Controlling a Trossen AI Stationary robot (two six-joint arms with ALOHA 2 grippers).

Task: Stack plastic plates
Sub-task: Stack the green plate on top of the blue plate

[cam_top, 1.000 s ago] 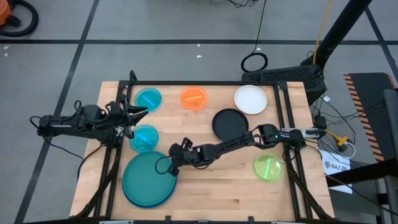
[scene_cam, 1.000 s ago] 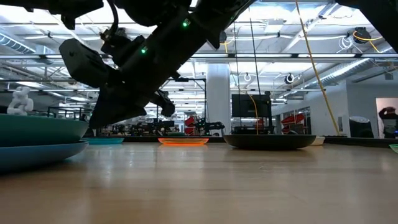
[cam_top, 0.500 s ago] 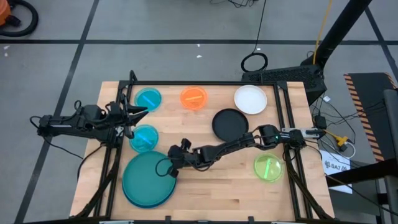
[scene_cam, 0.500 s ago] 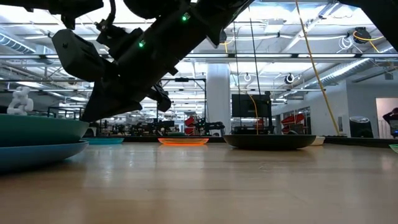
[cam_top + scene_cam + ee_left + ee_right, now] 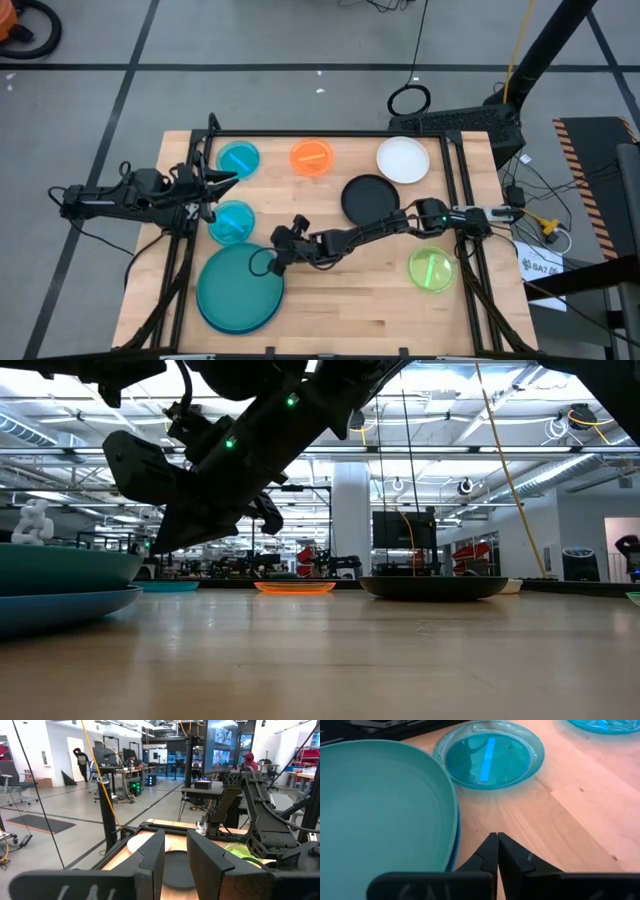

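One large plate (image 5: pixel 240 287) lies stacked on another at the table's (image 5: pixel 350 310) front-left corner. Just behind that stack lies a small plate (image 5: pixel 232 221); further behind, another (image 5: pixel 238 158). Right of the stack, four plates lie spread apart.

Teal plate (image 5: pixel 236 288) stacked on blue plate (image 5: pixel 70 606); six smaller plates (image 5: pixel 368 198) lie apart.

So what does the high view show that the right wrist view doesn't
Only the high view: the orange plate, white plate, black plate, lime green plate and the left gripper waiting at the table's left edge. Only the right wrist view: the right gripper shut, holding nothing. Both: the teal plate stacked on the blue one, and a cyan plate beside it.
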